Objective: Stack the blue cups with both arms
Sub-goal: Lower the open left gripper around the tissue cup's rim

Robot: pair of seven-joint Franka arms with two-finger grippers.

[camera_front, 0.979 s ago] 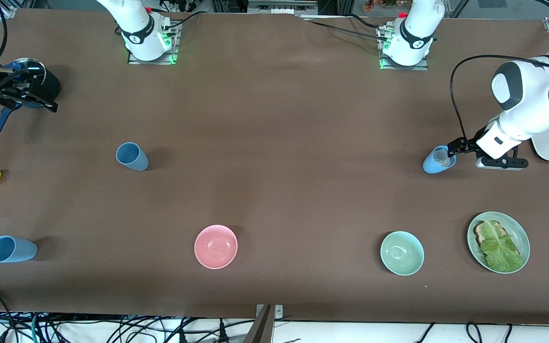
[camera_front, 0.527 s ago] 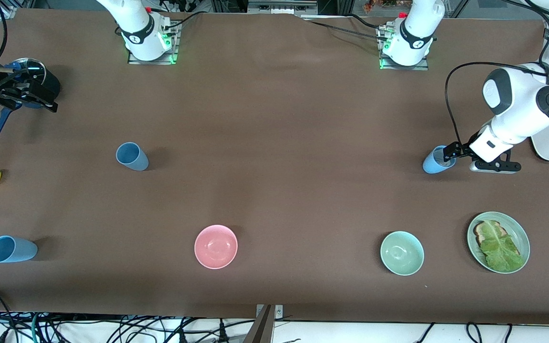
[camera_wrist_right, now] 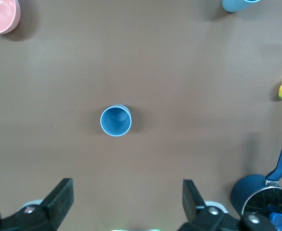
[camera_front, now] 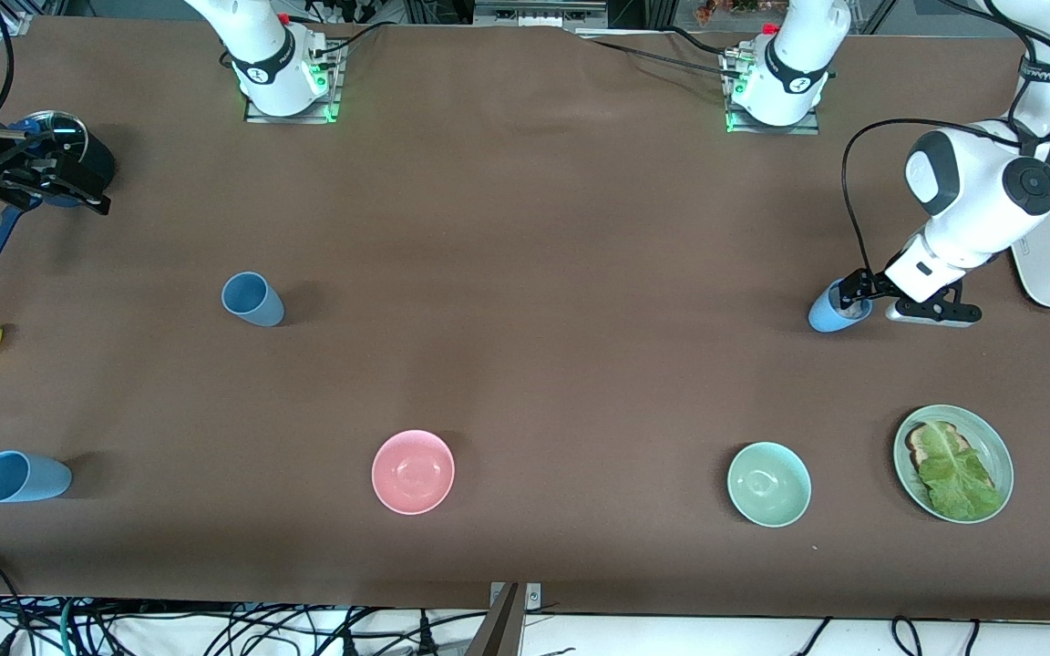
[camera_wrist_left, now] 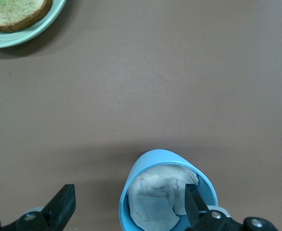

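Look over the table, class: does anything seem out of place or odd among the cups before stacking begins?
Yes. The bright blue cup under the left gripper has crumpled white paper stuffed inside, so another cup probably could not nest in it. One open finger sits inside its rim. The other two blue cups look empty and upright.

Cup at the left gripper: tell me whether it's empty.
Not empty: the cup holds crumpled white paper, seen in the left wrist view.

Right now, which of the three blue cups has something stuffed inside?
The bright blue cup at the left gripper, which holds crumpled white stuff; one open finger dips inside its rim. The other two cups look empty.
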